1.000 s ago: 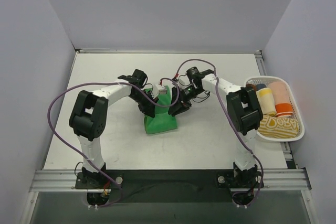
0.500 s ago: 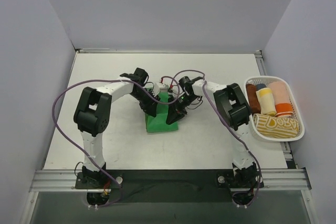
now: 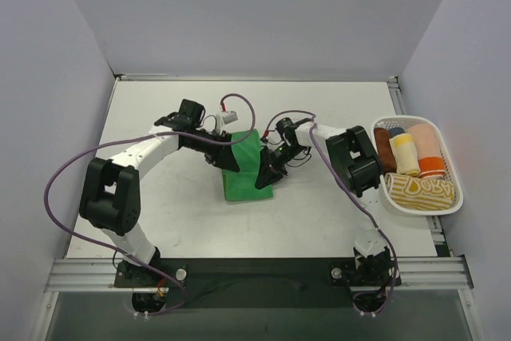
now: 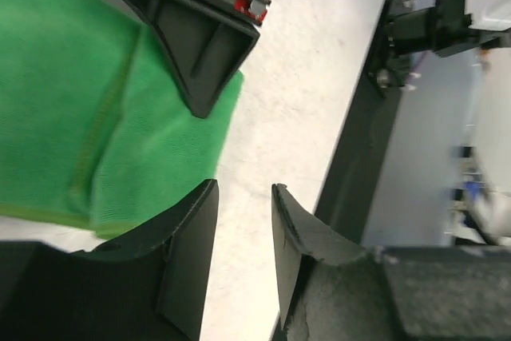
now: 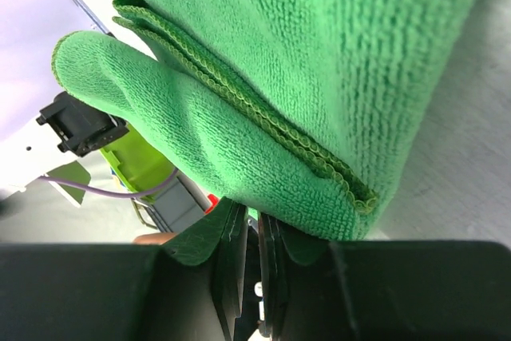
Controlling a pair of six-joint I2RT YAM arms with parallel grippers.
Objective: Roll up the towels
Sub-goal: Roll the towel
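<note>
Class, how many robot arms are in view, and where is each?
2. The left arm reaches in from the left, left tool open by the green towel's left edge. The right arm reaches in from the right, right tool pinching the towel's right edge.

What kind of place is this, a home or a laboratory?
Most likely a laboratory test cell: plain partition walls enclose a white table, and the left arm and right arm, with exposed purple cables, are bolted to a metal rail.
</note>
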